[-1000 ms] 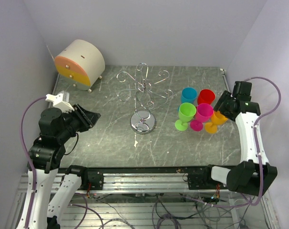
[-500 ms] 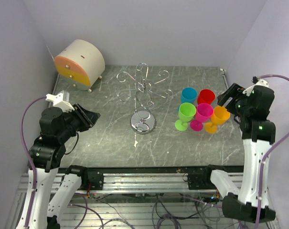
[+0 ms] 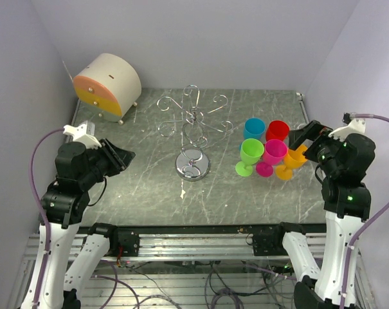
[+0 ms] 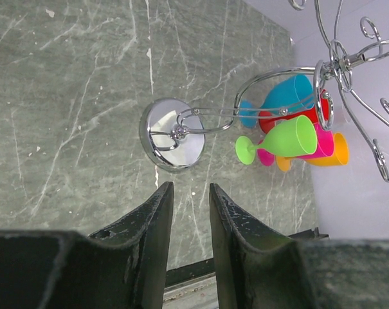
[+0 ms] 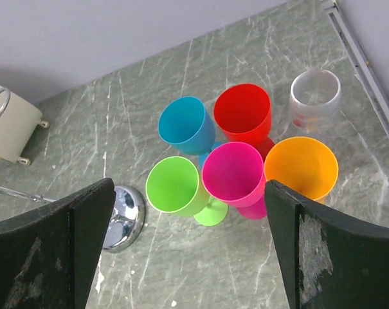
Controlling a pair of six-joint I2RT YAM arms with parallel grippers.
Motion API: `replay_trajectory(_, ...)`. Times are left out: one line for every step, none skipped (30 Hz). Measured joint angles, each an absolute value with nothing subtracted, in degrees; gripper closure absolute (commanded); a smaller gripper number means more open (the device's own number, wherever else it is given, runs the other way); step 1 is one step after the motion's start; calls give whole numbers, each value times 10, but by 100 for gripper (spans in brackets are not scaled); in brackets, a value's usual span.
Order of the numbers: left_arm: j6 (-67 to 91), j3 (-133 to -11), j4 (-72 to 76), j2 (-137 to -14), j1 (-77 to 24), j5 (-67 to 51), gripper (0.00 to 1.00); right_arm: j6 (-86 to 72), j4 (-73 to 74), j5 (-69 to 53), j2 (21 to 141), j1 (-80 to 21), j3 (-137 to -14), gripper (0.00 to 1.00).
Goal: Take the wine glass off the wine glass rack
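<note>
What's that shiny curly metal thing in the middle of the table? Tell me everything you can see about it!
It's a wine glass rack made of shiny silver wire. It has a round, mirror-like base, a thin post standing upright, and several arms spreading out near the top that end in curly spiral hooks. It stands near the middle of the grey marbled table, and only the table touches it. The colourful glasses stand on the table to its right, not on its hooks.
</note>
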State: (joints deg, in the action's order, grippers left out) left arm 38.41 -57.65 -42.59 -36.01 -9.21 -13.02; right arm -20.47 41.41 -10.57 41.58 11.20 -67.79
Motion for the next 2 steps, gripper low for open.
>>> replay_trajectory(384, -576, -425, -359, -92, -130, 60, -205, 413, -108, 416, 112, -677, 0)
replay_trajectory(385, -576, -423, -358, -92, -130, 60, -205, 412, -110, 415, 112, -675, 0)
